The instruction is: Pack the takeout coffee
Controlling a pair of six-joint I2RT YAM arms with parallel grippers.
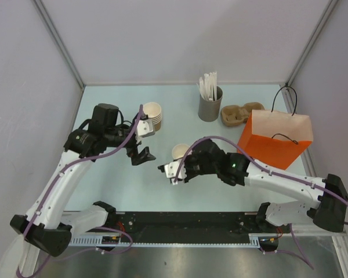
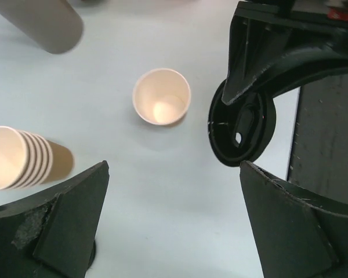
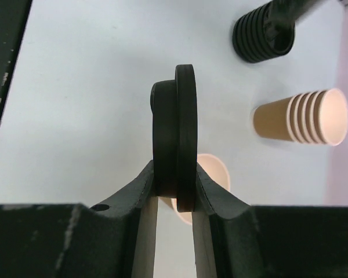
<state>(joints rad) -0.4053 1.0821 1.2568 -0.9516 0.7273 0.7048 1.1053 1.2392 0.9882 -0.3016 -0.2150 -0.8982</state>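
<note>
Lid gripped, cup open on the desk

The right hand (image 3: 175, 174) is clamped on a black lid (image 3: 184, 116), held on edge just above the lidless cup (image 1: 180, 152), which stands upright mid-desk (image 1: 116, 185). The left hand (image 2: 174, 171) hangs to the cup's left with fingers wide apart, holding nothing. The cup stack (image 1: 153, 116) stands behind it; the orange bag (image 1: 272, 145) stands far right.

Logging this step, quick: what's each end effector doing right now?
Left end effector: open, holding nothing.
Right end effector: closed on a black lid, held on edge.
</note>
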